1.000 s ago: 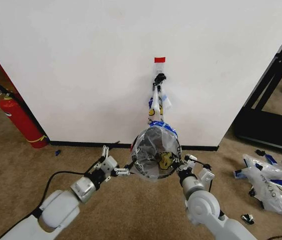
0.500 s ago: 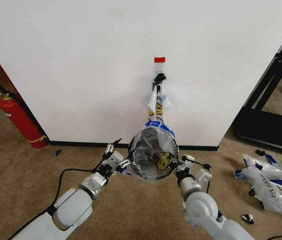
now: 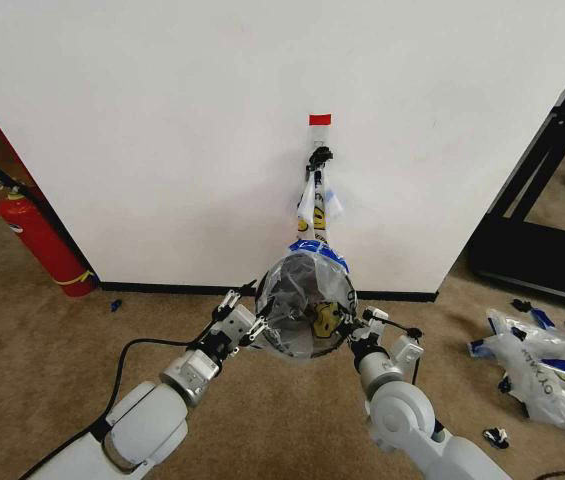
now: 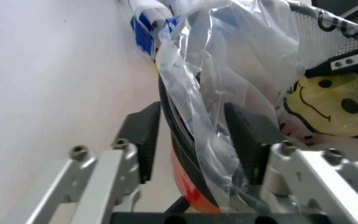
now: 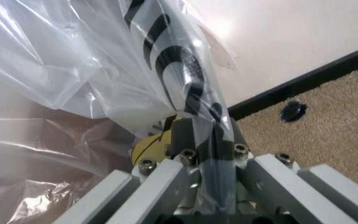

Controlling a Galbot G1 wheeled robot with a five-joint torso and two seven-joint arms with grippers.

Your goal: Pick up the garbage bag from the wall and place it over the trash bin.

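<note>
Garbage bag [image 3: 307, 305]: its translucent body is spread across the mouth of the trash bin [image 3: 284, 340], which stands on the carpet just in front of the wall [image 3: 162, 120], while a twisted strip of plastic runs up to the black hook [image 3: 319, 156] under the red tape [image 3: 320, 119]. Whether that strip belongs to this bag or to another one hanging there, I cannot tell.

In the left wrist view the left gripper [image 4: 195, 135] has its pads apart, one on each side of the bin's rim and the film draped over it, not closed on either. The right gripper [image 5: 205, 140] is pinched tight on a fold of printed plastic at the bin's opposite side.

Judging the risks: if the strip is this bag's and is caught on the hook, pulling the rim down could stretch or tear the thin film. The light bin could tip or slide if one side is tugged harder than the other. The left pads could also miss the slippery film as they close.

Behind the bin the wall and baseboard [image 3: 162, 288] leave little room; open carpet [image 3: 42, 340] lies toward the robot. A fire extinguisher [image 3: 40, 240] and loose white bags [image 3: 542, 365] sit well apart.
</note>
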